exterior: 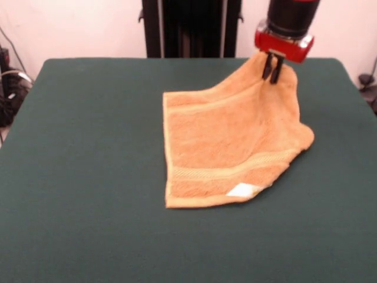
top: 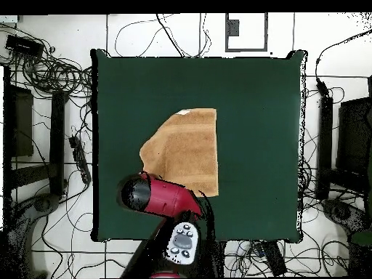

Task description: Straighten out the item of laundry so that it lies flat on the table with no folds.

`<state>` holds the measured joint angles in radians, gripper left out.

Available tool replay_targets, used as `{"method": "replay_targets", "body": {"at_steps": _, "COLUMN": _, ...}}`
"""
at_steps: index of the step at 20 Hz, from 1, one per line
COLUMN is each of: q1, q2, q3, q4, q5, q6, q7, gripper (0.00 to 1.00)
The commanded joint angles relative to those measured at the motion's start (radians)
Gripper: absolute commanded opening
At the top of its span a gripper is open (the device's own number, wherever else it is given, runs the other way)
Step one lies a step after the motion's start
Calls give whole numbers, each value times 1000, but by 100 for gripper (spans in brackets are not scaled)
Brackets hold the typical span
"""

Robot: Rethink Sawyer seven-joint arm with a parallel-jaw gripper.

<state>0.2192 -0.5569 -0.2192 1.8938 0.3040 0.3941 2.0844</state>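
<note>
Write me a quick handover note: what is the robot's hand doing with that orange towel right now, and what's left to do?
Hand: shut on the towel, pinching its far corner and holding it lifted above the table.
Towel: near edge, with the white tag, rests on the table; the rest slopes up to the hand, and the side below the hand is rumpled.
Done: one corner gripped and raised.
Left: spread that corner outward, set it down, release, check for folds.

Orange-tan towel (exterior: 230, 141) with woven border bands and white tag (exterior: 243, 190), dark green table (exterior: 82, 153), red-collared gripper (exterior: 273, 72).
</note>
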Motion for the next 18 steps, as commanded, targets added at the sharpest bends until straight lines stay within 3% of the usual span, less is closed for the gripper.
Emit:
{"method": "replay_targets", "body": {"at_steps": 1, "q1": 72, "q2": -9, "q3": -40, "q4": -37, "q5": 105, "q6": 188, "q7": 379, "gripper": 0}}
{"method": "replay_targets", "body": {"at_steps": 8, "q1": 35, "q2": 22, "q3": 15, "q4": 42, "q5": 172, "q6": 4, "q7": 320, "gripper": 0}}
{"method": "replay_targets", "body": {"at_steps": 12, "q1": -93, "q2": 112, "q3": 173, "q4": 74, "q5": 177, "q6": -245, "q7": 245, "gripper": 0}}
{"method": "replay_targets", "body": {"at_steps": 16, "q1": -63, "q2": 168, "q3": 137, "q4": 33, "q5": 148, "q6": -310, "q7": 252, "gripper": 0}}
{"method": "replay_targets", "body": {"at_steps": 18, "q1": -15, "q2": 191, "q3": 67, "q4": -7, "q5": 147, "q6": -295, "q7": 245, "gripper": 0}}
